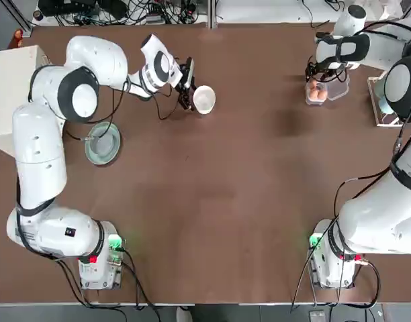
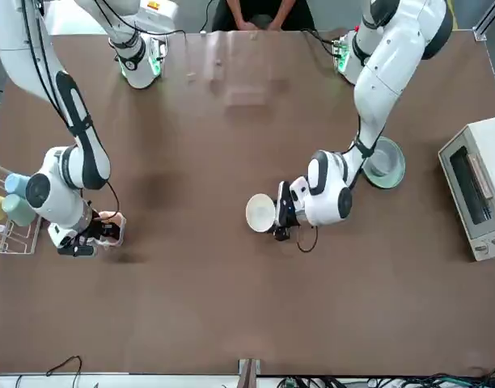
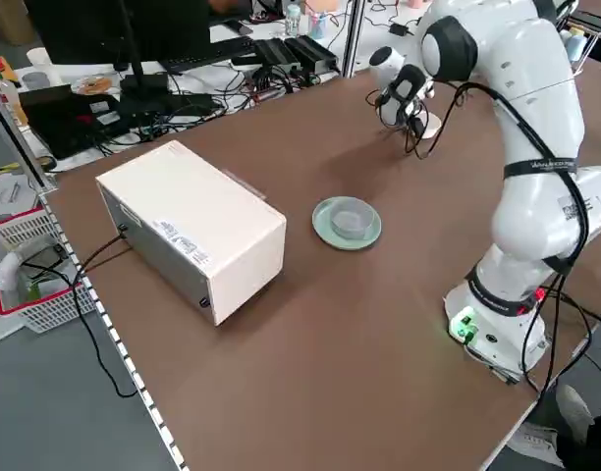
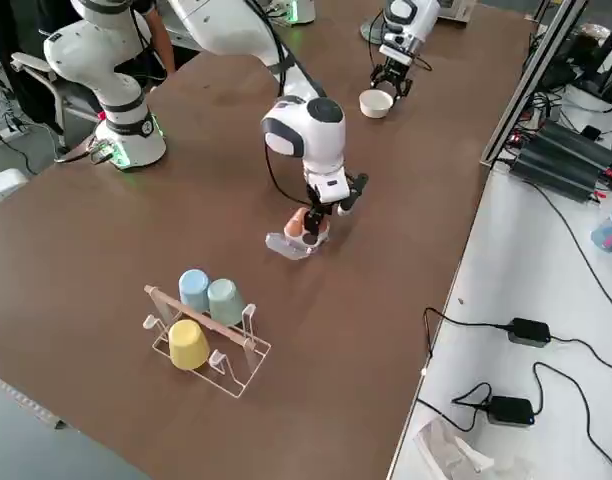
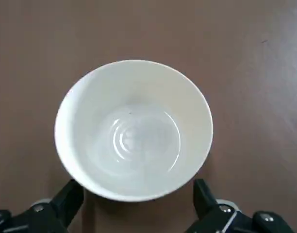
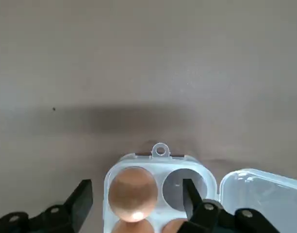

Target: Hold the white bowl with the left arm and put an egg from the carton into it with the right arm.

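Observation:
The white bowl (image 1: 204,99) stands upright and empty at the far left-middle of the table. My left gripper (image 5: 136,191) lies low beside it, with one black finger (image 5: 71,196) against each side of the bowl's (image 5: 134,141) near wall. The clear carton (image 1: 320,92) sits at the far right with its lid (image 6: 262,194) swung open. One cup (image 6: 180,183) is empty, and a brown egg (image 6: 134,187) fills the cup beside it. My right gripper (image 6: 136,196) is low over the carton, open, and its fingers straddle that egg without touching it.
A grey-green plate (image 1: 102,142) lies beside the left arm, and a white box-shaped oven (image 1: 11,87) stands at the left edge. A wire rack with cups (image 4: 211,320) stands near the carton at the right edge. A person (image 2: 260,12) sits behind the arms' bases.

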You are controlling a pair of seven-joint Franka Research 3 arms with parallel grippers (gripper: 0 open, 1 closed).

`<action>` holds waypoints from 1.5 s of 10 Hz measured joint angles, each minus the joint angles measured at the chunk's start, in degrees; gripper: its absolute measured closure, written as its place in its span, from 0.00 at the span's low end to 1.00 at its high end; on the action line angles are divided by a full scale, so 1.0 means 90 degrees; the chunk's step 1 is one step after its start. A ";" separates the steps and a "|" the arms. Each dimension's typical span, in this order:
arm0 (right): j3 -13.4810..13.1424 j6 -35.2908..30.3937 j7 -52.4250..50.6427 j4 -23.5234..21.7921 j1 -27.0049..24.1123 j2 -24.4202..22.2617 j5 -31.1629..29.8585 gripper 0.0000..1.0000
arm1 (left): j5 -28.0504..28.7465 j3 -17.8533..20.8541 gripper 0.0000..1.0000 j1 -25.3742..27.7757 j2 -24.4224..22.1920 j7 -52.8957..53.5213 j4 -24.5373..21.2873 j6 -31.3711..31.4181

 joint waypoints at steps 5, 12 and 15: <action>0.0000 0.0125 0.0000 -0.0117 -0.0005 0.0000 0.0000 0.30 | -0.0091 -0.0002 0.00 -0.0063 -0.0001 0.0000 0.0021 0.0024; 0.0002 0.0179 0.0008 -0.0118 -0.0005 0.0000 0.0000 0.49 | -0.0120 0.0004 0.00 -0.0040 -0.0003 0.0000 0.0065 0.0044; 0.0004 0.0187 0.0028 -0.0117 -0.0005 -0.0004 0.0000 0.53 | -0.0121 0.0002 0.00 -0.0049 -0.0003 0.0000 0.0068 0.0044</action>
